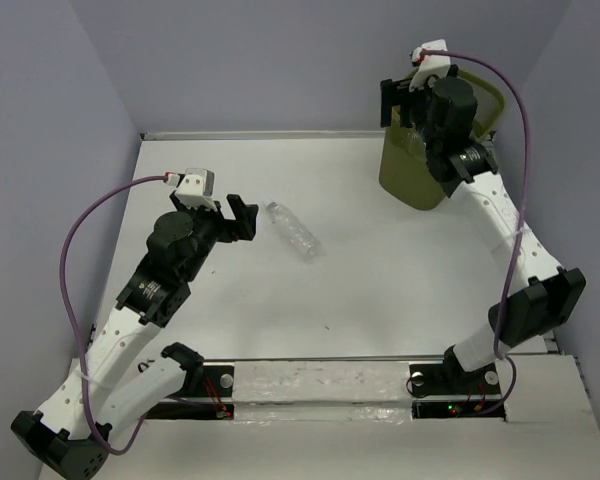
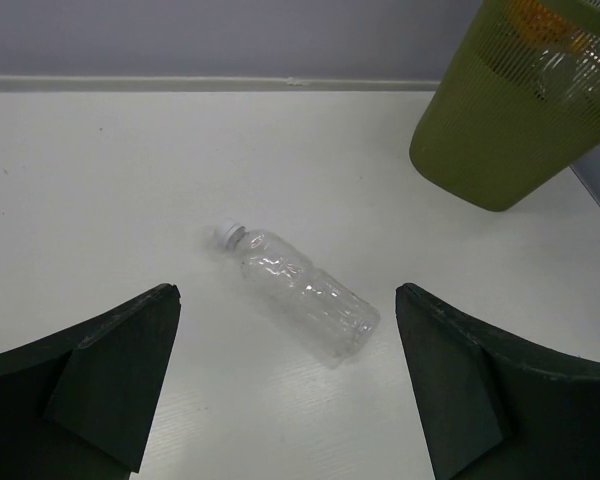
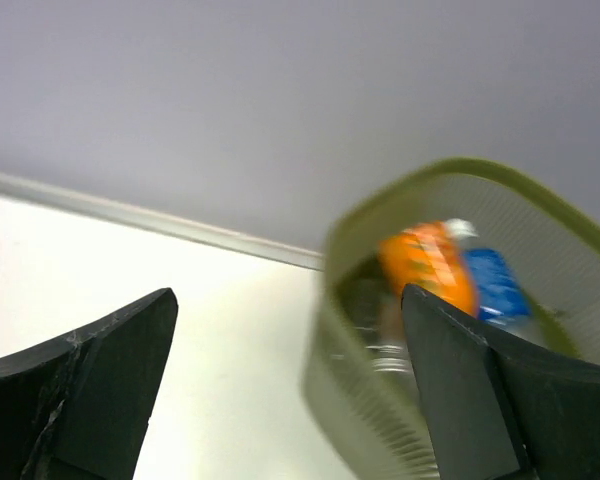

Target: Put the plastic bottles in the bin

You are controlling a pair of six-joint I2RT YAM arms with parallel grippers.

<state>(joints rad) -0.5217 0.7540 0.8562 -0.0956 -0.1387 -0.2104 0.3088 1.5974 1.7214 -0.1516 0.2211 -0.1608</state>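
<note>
Left gripper first: it hovers high over the white table, left of centre, claw spread wide and holding nothing. Framed between its two dark fingers in the wrist view lies a clear bottle, plain, white-capped and flat on its side. From overhead, the cap end points toward the back of the table and the base toward the near edge. The bottle lies well below the claw, not touching it, and it's the one bottle out on the open table, around the middle.

Over to the far right corner: the olive-green mesh bin stands by the back wall, well apart from that loose bottle. The right gripper hangs up at the bin's top, over its left edge as the overhead camera sees it, arm stretched out long. Its claw is wide too, fingers far apart with nothing between them.

The right wrist picture is blurred, but inside the bin you can make out an orange bottle and beside it a blue-labelled bottle. Something clear lies lower down, too smeared to name. From the left wrist, orange shows again through the mesh near the bin's top
</note>
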